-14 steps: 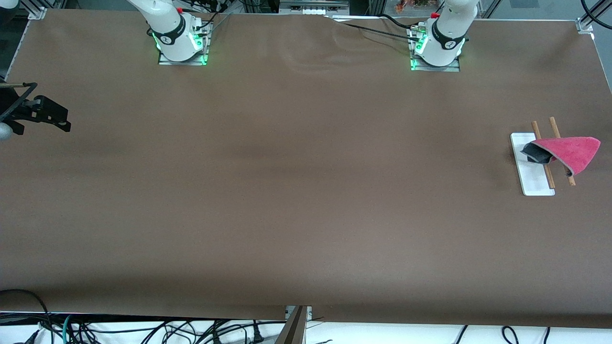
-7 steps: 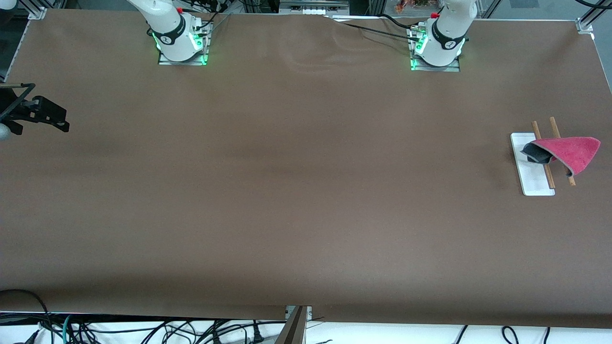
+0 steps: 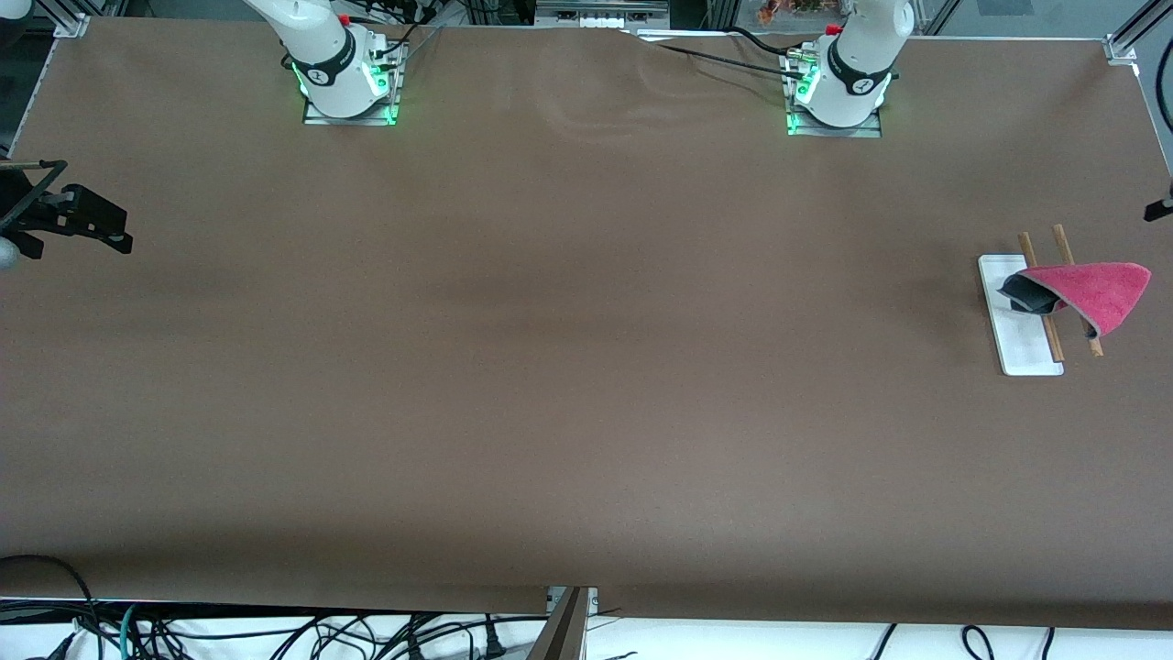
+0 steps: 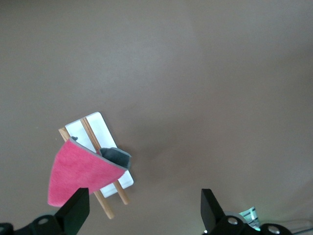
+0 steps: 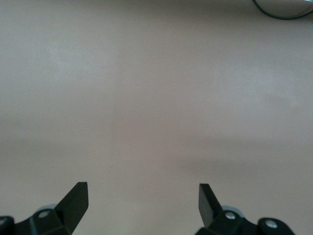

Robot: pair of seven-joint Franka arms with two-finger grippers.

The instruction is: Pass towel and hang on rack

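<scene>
Towel (image 3: 1095,291) lies draped over the rack (image 3: 1028,344) at the table's (image 3: 586,367) left-arm end, at about eight o'clock below the wide-open, empty left tool (image 4: 142,211); the right tool (image 5: 143,204), likewise spread empty, waits over its own end.

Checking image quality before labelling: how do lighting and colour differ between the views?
Front view: even light, dark brown table, green glow at both arm bases. Left wrist view: towel and rack sharp, soft shadow beside them. Right wrist view: washed out, pale pinkish table, nothing else.
</scene>
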